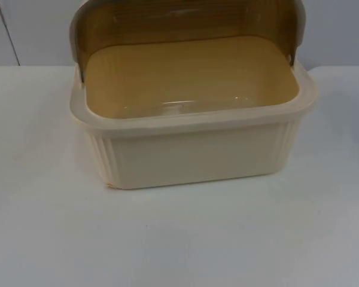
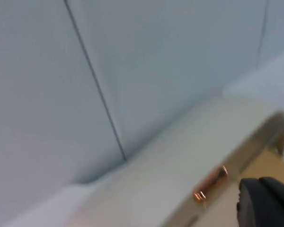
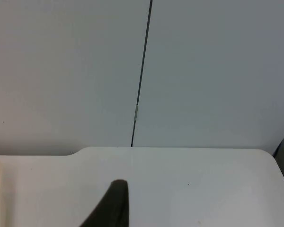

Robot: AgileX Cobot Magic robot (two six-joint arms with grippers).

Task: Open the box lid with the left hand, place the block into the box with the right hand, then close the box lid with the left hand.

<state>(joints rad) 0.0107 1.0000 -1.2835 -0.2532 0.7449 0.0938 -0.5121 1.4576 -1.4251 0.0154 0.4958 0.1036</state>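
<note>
A: Looking at the box (image 1: 191,149), it's stiff, light-looking plastic, probably a bit slick. I'd grab the lid (image 1: 185,21) by its front edge. Cream ribbed walls, tinted amber lid tipped up at the far side, nothing inside, sitting mid surface (image 1: 179,239).

B: Grippers? Left gripper (image 2: 267,201) is high up, away from the box rim, right gripper (image 3: 111,205) waits over bare surface. Left jaws are shut, can't tell the jaws on the right.
</note>
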